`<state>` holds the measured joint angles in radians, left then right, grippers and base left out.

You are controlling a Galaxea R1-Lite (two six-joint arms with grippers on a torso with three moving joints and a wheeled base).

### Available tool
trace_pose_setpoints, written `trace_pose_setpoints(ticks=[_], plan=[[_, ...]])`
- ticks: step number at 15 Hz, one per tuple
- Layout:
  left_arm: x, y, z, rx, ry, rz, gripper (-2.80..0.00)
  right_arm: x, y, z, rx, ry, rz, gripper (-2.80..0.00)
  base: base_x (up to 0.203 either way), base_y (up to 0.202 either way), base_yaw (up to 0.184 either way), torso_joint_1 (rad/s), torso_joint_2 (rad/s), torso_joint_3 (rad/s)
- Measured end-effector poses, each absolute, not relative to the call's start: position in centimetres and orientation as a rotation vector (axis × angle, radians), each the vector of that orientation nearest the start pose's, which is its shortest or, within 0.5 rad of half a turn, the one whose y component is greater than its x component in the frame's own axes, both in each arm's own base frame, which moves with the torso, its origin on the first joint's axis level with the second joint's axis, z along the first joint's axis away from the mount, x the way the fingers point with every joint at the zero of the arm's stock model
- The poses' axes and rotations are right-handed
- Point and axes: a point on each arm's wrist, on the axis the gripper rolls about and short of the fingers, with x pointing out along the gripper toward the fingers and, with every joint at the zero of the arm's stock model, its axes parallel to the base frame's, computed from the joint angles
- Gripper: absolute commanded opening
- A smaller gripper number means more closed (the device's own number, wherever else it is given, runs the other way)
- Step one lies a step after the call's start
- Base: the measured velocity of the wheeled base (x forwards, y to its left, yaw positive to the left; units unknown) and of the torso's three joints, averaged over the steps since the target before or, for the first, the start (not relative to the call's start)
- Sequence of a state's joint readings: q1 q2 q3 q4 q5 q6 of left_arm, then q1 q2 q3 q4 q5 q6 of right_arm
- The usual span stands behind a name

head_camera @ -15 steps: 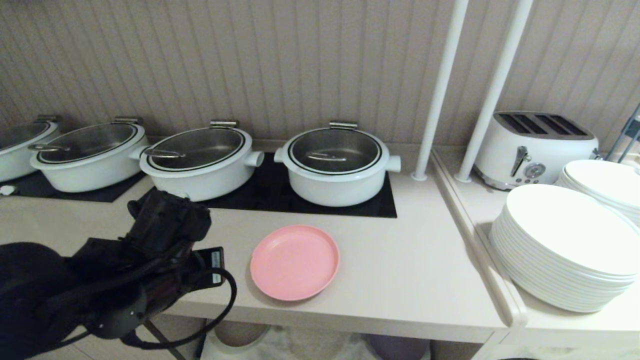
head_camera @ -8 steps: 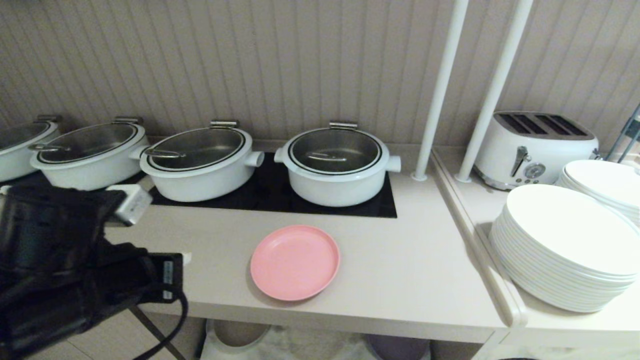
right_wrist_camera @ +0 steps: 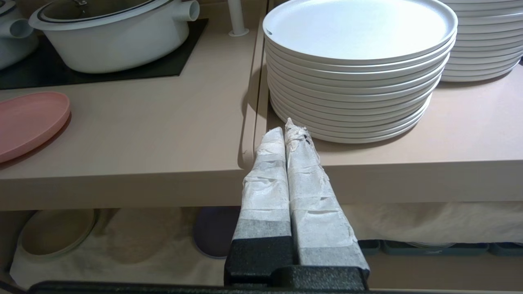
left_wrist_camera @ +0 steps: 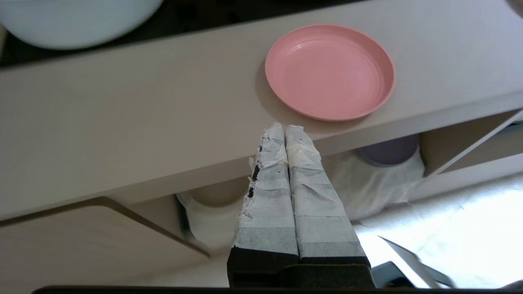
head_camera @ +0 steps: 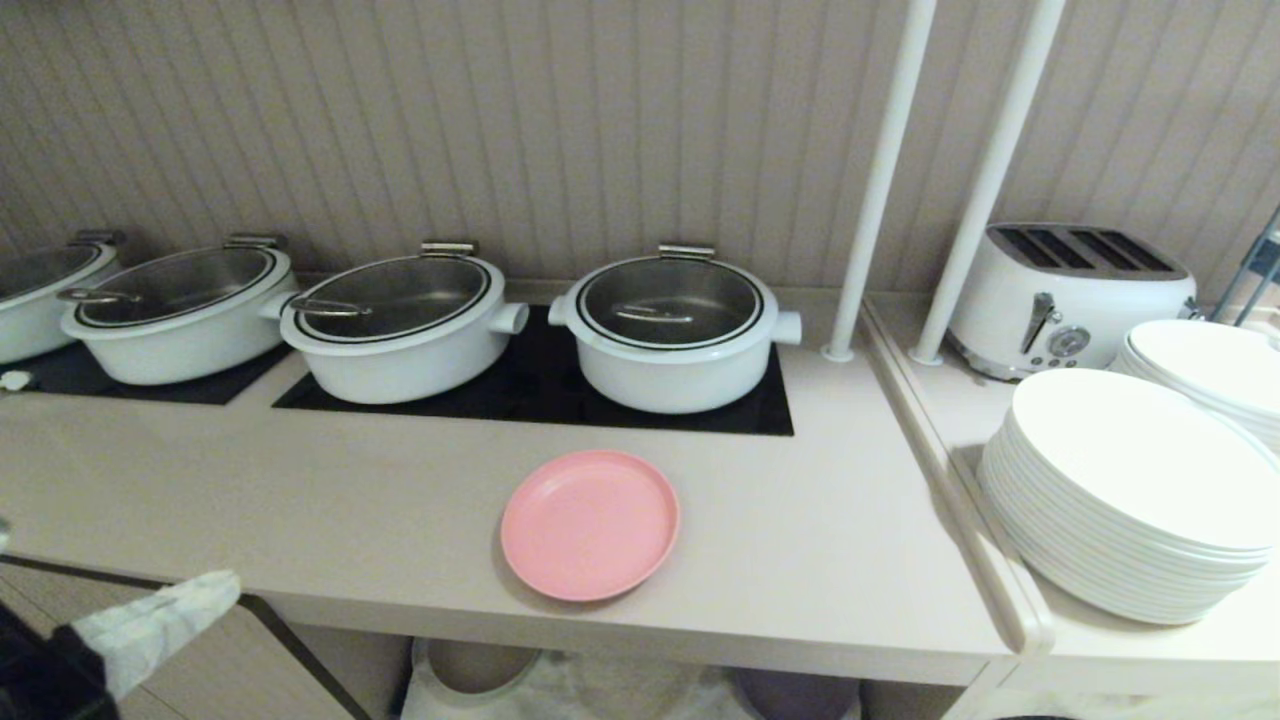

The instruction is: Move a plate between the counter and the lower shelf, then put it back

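Note:
The pink plate lies flat on the counter near its front edge, in front of the hob. My left gripper is at the lower left of the head view, below and in front of the counter's edge; its taped fingers are shut and empty. In the left wrist view the left gripper points toward the counter's front edge, apart from the plate. The lower shelf with its white cloth shows beneath. My right gripper stays parked, shut and empty, with the plate off to one side.
Several white lidded pots sit on black hob panels. Two white poles, a toaster and stacks of white plates stand right. A purple plate and a beige plate rest on the shelf cloth.
My left arm has drawn back from over the counter, going left and down to the head view's lower-left corner. The pink plate has not moved.

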<state>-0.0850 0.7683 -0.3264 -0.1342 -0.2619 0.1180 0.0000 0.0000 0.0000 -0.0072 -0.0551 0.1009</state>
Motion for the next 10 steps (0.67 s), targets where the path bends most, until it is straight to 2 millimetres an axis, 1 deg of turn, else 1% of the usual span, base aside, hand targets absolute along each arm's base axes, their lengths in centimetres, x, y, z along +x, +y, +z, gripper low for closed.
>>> trace_pose_setpoints(ticks=[3,5,7,9,10], plan=[[3.5,-0.8,15.3,0.102,0.213,-0.414,-2.8,-2.3,-0.1,7.6,0.101,-0.01,-0.055,-2.8,0.0,0.0,0.0,0.0,0.0,0.0],[1.5,-0.9,13.7,0.12,0.174,-0.403,-2.8,-2.3,-0.1,7.6,0.101,-0.01,-0.055,-2.8,0.0,0.0,0.0,0.0,0.0,0.0],[0.3,-0.8,12.0,0.14,0.146,-0.376,-2.8,-2.3,-0.1,7.6,0.101,-0.01,-0.055,-2.8,0.0,0.0,0.0,0.0,0.0,0.0],[-0.4,-0.6,10.4,0.149,0.127,-0.326,-2.8,-2.3,-0.1,7.6,0.101,-0.01,-0.054,-2.8,0.0,0.0,0.0,0.0,0.0,0.0],[-0.7,-0.6,10.0,0.146,0.113,-0.312,-2.8,-2.3,-0.1,7.6,0.101,-0.01,-0.055,-2.8,0.0,0.0,0.0,0.0,0.0,0.0]])
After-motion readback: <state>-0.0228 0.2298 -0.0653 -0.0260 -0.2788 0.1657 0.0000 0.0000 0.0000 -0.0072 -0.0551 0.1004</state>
